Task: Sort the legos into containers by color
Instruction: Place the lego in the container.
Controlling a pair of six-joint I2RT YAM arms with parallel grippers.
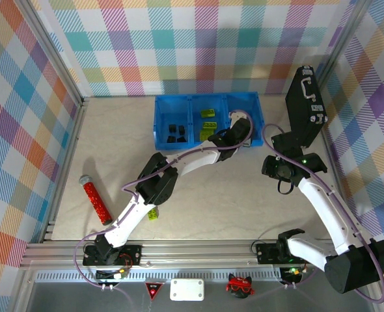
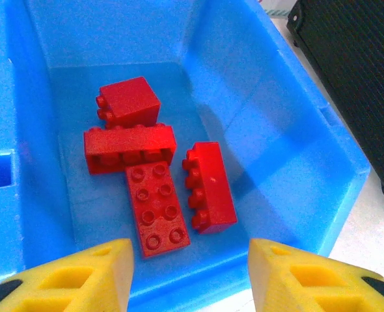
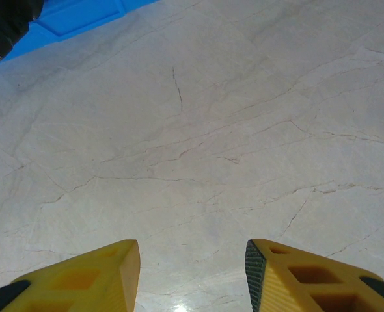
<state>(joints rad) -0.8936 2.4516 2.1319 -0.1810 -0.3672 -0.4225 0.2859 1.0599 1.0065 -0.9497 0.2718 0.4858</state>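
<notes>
**Sorting nearly done; one green brick left on the table**

Four red bricks (image 2: 154, 166) are seen lying in the end compartment of the blue bins (image 1: 159, 112), directly beneath and just ahead of the left claw (image 2: 191, 260). In the row to that claw's left, green bricks (image 1: 208, 122) are held in the middle compartment and black bricks (image 1: 175, 132) in the far one, so each colour is kept apart. One lime green brick (image 1: 153, 214) is seen on the table (image 1: 211, 201), well behind the left claw, beside that arm's elbow. By this showing, most of the work is judged done, and that single brick is left to be fetched. No other loose brick can be made out.

The left arm is stretched far forward over the bins, with its claw pointed down into the red compartment. Its fingers are spread, and nothing is pinched between them. A black case (image 2: 355, 65) stands just outside the bin wall, to this claw's right.

The right arm is folded back, and the right claw (image 3: 192, 260) is hung over bare table, fingers spread and empty, with a corner of the bins ahead to its left.
</notes>
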